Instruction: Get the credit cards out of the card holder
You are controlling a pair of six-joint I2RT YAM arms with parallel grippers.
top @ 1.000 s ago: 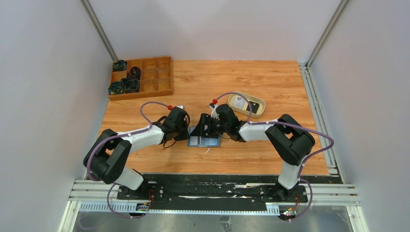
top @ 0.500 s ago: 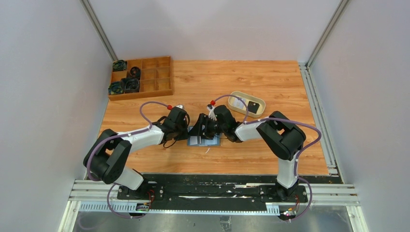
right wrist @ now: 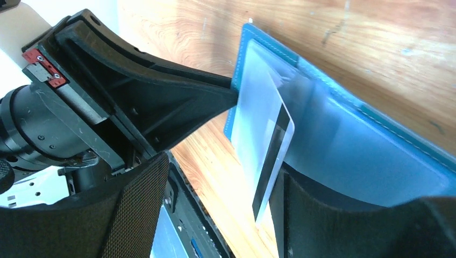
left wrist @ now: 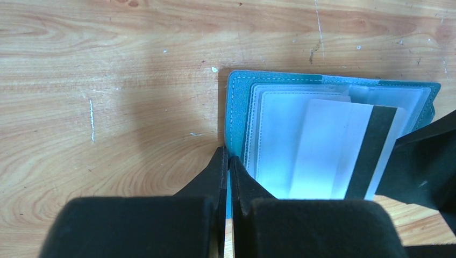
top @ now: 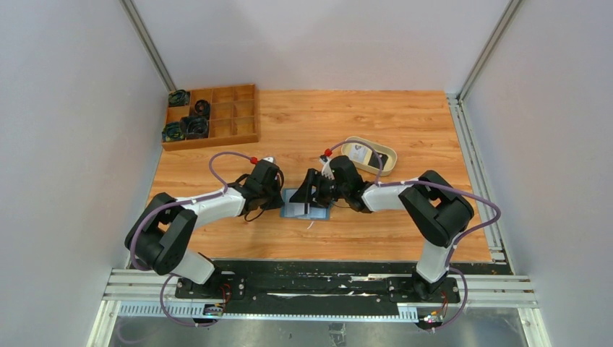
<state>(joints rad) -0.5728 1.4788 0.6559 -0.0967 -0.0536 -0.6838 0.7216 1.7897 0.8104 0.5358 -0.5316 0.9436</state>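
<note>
The teal card holder [left wrist: 239, 102] lies open on the wooden table [top: 376, 116], also seen at mid-table from above as the card holder [top: 306, 210]. My left gripper [left wrist: 229, 159] is shut on its near-left edge. A white credit card [left wrist: 344, 150] with a black stripe sticks out of the clear sleeves and stands tilted up. In the right wrist view this credit card [right wrist: 263, 134] sits between the fingers of my right gripper [right wrist: 223, 169], leaning against the right finger [right wrist: 322, 215]. The jaws stand wide apart, with the left finger well clear of the card.
A cream oval tray [top: 391, 160] holding a card sits behind the right arm. A wooden compartment box [top: 238, 116] with dark items in its left cells stands at the back left. The left gripper's body [right wrist: 134, 91] crowds the holder's corner.
The right wrist slid left toward the holder, then drew back to the right. Its jaws narrowed a little. The left arm held still.
</note>
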